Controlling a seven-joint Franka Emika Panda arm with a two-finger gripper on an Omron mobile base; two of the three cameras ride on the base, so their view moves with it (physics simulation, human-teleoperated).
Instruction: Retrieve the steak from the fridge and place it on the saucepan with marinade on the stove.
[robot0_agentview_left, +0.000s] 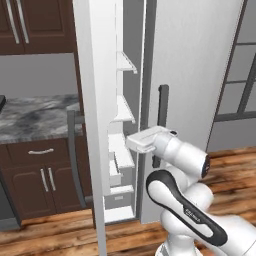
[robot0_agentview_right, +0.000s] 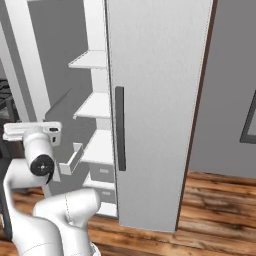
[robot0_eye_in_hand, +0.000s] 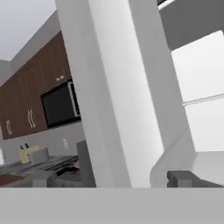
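Steak should be soft, slippery; I'd pinch its edges. Gripper spread wide, empty, at the fridge door.

The fridge is silver-grey outside, white on its shelves, with a dark bar handle. The surface is grey-veined marble (cloudy streaks); cabinets dark brown, floor warm wood-grain.

The fridge stands right of the tabletop, its left door swung open toward the robot and its right door shut. Shelves sit stacked inside, with drawers below. The hand sits before the opening, between both doors.
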